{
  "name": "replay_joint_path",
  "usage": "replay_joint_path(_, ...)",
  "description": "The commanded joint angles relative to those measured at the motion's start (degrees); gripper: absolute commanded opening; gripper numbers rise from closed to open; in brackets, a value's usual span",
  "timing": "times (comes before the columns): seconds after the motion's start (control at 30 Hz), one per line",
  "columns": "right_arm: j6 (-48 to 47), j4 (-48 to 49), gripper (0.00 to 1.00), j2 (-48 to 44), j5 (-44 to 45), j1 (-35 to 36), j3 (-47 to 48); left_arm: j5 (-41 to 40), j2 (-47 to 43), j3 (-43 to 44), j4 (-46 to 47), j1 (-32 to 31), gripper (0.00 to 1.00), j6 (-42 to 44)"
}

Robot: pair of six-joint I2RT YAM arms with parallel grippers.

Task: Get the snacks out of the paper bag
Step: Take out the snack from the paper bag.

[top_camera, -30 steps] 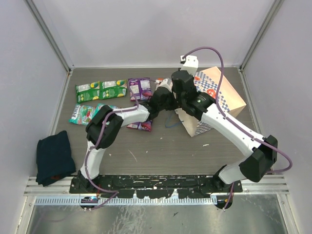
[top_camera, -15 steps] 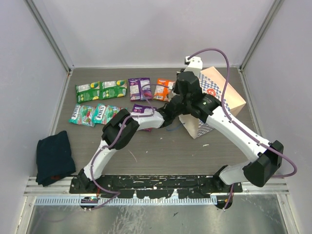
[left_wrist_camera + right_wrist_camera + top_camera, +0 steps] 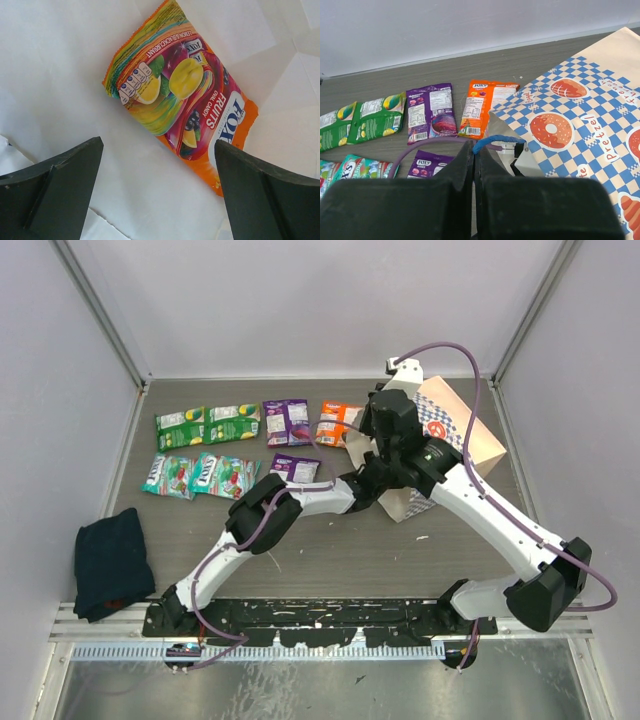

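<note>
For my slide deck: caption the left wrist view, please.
Open left pincer hovers inside the paper bag, above an orange fruit-candy packet lying on its cream lining.

Dark blue cloth (image 3: 112, 560): folded pile at near-left of table, by left wall, its near edge lapping onto rail.
Table (image 3: 330, 550): grey-brown wood-grain top; faint pale scratches (image 3: 272, 559) around middle.
Small white scrap (image 3: 421, 537): lying on top, right of centre.
White walls (image 3: 320, 300): plain panels at back, left and right.
Aluminium posts (image 3: 100, 310): slanting up from both back corners.
Aluminium rail (image 3: 110, 612): runs along near edge.
Perforated strip (image 3: 300, 651): just below rail.
Brushed metal sheet (image 3: 300, 688): nearest of all.
</note>
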Motion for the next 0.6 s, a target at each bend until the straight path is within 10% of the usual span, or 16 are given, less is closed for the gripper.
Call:
replay_joint_path(0.0, 0.77, 2.66, 0.00, -2.14, -0.53, -0.08, 0.02, -3.37, 0.72, 2.35, -1.31, -0.46, 0.97, 1.96)
replay_joint_path(0.33, 1.32, 2.88, 0.00, -2.04, -2.62, -0.01, 0.03, -0.65, 9.34, 16.07, -5.96, -1.52, 0.86, 1.18)
replay_joint_path(0.5, 0.87, 2.97, 0.00, -2.47, -2.76, -0.04, -0.11, 0.38, 7.96, 12.97, 0.10, -1.56, 0.37, 2.97)
replay_joint_path(0.57, 0.19, 3.04, 0.00, -2.94, -1.81, -0.03, -0.35, 0.39, 6.47, 11.31, 0.65, -1.48, 0.03, 4.10)
